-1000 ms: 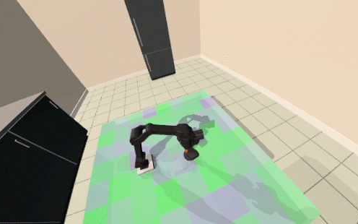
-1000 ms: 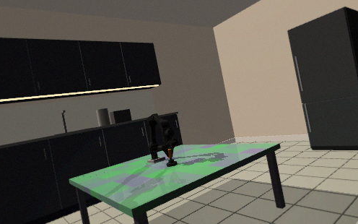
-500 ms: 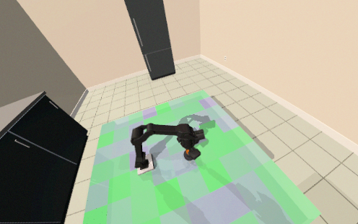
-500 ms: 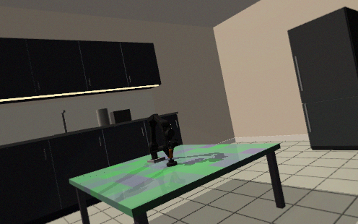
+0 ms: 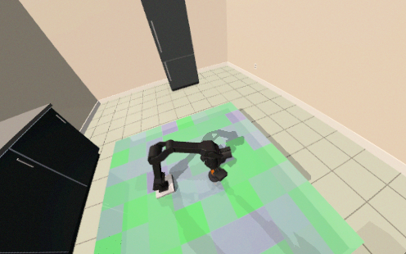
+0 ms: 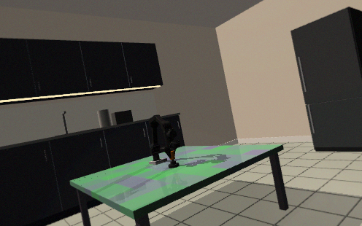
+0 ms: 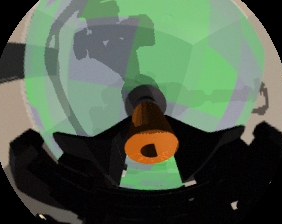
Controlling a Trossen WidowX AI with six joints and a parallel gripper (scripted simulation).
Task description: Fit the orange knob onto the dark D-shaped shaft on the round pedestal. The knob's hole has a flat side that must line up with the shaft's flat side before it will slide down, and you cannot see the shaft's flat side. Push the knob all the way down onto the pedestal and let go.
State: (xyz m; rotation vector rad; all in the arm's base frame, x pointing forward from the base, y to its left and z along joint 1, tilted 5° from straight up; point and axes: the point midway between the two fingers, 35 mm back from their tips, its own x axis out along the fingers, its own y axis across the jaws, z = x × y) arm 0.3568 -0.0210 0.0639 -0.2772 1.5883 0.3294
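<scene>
The orange knob [image 5: 212, 171] [image 6: 172, 155] [image 7: 159, 149] is upright in my gripper [image 5: 214, 172] [image 6: 172, 152] [image 7: 147, 118], which is shut on it. In the wrist view its ring-shaped end faces the camera, with a dark hole that has a flat side. The dark round pedestal [image 5: 213, 178] [image 6: 174, 165] [image 7: 159, 103] stands on the table below the knob. In the exterior view the knob's lower end is close above the pedestal, at about the shaft's top. The shaft is hidden behind the knob in the wrist view. I cannot tell whether the knob touches it.
The arm's pale base plate [image 5: 165, 192] [image 6: 155, 162] is on the green and purple patchwork table [image 5: 240, 197] [image 6: 199, 175]. The arm's shadow falls across the table beyond the pedestal. Dark cabinets [image 5: 35, 192] and a tall dark fridge [image 5: 172, 41] [image 6: 334, 80] stand away from the table.
</scene>
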